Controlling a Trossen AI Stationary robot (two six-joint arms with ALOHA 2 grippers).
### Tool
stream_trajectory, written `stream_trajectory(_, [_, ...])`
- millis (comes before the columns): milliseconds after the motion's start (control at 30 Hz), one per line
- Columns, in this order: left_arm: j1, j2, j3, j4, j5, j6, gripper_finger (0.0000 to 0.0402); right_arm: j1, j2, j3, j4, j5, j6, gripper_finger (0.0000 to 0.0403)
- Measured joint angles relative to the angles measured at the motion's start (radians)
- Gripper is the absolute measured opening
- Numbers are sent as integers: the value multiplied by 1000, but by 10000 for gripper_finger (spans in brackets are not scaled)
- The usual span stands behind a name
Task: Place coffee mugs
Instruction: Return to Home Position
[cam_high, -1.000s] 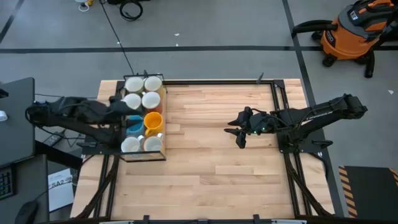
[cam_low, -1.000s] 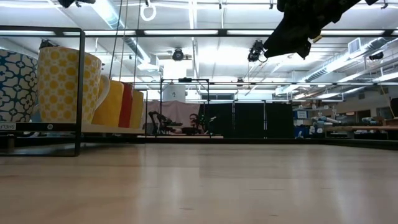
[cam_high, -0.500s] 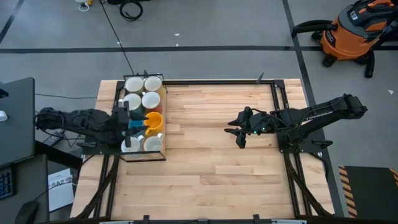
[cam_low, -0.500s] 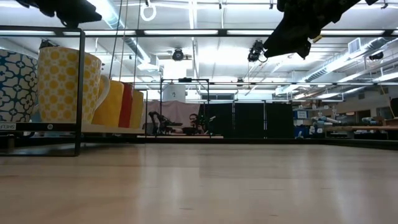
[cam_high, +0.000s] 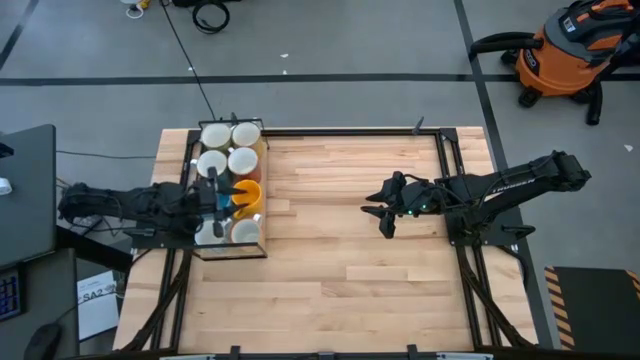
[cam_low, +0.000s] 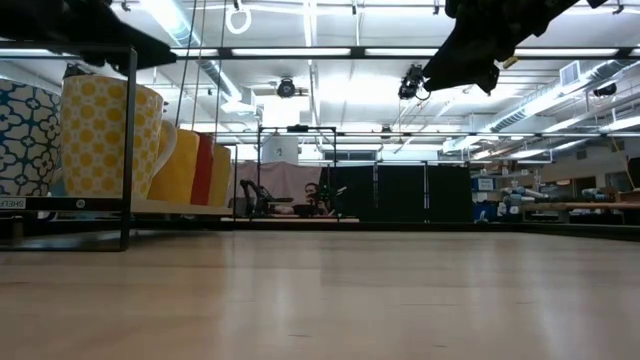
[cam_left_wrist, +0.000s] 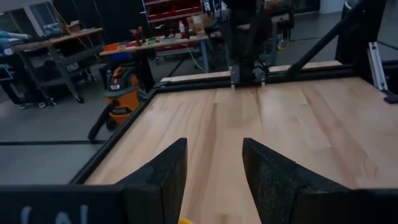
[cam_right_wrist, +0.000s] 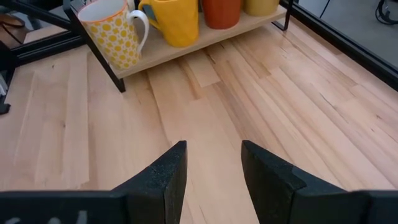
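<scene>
The mugs (cam_high: 243, 160) stand packed together on the black-framed shelf (cam_high: 230, 251) at the left edge of the table (cam_high: 340, 260) (a yellow-dotted one (cam_low: 100, 135) shows beside a blue-and-white patterned one (cam_low: 25, 140)). The left gripper (cam_high: 220, 190) hovers over the shelf, fingers spread and holding nothing. The right gripper (cam_high: 378, 212) hangs above mid-table, likewise parted and empty.

yellow-dotted white mug (cam_right_wrist: 113, 32), plain yellow mug (cam_right_wrist: 177, 22) and orange mug (cam_right_wrist: 221, 11)
</scene>
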Motion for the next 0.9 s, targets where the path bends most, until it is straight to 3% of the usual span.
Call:
stream_trajectory(467, [118,-174,-182,85,143,-22,162,0,-62,0,83,0,-34,158])
stream_trajectory(767, [135,-307,-276,86,145,-41,162,0,-263,0,117,0,-128,158])
stream_trajectory(900, [135,-306,-292,101,146,-55,162,0,-371,0,106,-11,-156,158])
